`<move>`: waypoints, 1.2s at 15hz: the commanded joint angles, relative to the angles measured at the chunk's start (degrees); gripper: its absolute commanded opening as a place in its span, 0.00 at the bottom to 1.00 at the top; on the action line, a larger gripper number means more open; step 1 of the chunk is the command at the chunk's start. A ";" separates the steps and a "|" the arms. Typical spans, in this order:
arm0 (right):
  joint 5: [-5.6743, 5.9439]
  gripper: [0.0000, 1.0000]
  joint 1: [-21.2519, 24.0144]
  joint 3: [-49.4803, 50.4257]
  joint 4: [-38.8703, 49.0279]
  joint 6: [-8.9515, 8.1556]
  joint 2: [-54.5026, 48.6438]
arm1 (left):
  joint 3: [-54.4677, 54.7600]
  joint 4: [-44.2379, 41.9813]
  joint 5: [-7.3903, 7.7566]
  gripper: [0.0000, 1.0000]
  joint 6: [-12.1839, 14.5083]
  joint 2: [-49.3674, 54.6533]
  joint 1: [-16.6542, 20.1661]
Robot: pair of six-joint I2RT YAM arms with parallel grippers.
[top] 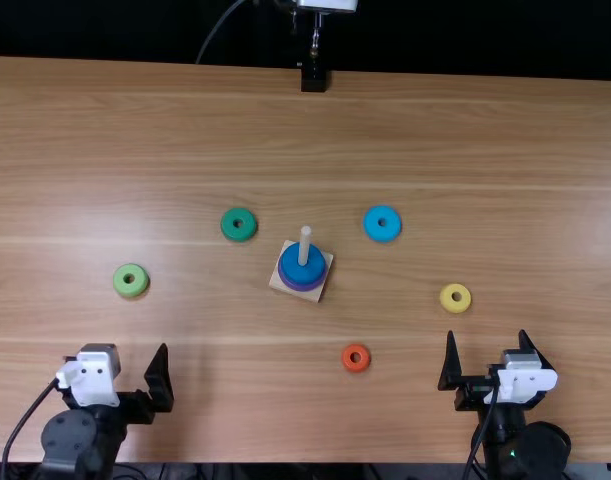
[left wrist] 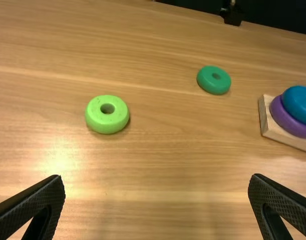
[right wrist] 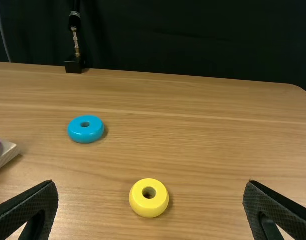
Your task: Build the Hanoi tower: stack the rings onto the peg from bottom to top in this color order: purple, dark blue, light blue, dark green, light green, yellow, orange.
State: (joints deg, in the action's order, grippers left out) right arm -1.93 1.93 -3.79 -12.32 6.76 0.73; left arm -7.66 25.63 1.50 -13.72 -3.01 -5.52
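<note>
Right gripper [top: 487,335]: empty, fingers apart.
Light blue ring [top: 382,212]: ahead-left of gripper; grip rim squarely, lift level.
Peg [top: 304,246]: farther left of gripper; lower seating appears sound; centre hole before lowering.

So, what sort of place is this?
Probably a robotics lab or test bench: two robot arms, with left gripper and right gripper, face a wooden table with a dark curtain behind.
</note>
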 commanded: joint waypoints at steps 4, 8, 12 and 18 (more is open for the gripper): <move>-0.28 1.00 0.53 2.91 -4.30 0.09 -0.73 | 5.29 0.42 0.08 1.00 0.74 3.01 0.68; -0.28 1.00 0.53 2.91 -4.30 0.09 -0.73 | 7.66 0.32 -0.02 1.00 0.74 3.01 1.39; -0.39 1.00 0.53 2.91 -4.30 -0.01 -0.73 | 7.66 0.42 0.08 1.00 1.69 3.01 2.18; -0.39 1.00 0.53 2.91 -4.30 0.09 -0.73 | 7.66 0.53 2.83 1.00 9.39 3.01 7.01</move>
State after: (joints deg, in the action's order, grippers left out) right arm -1.91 1.91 -3.77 -12.25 6.72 0.73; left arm -6.72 24.05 2.61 -5.91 -0.89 1.17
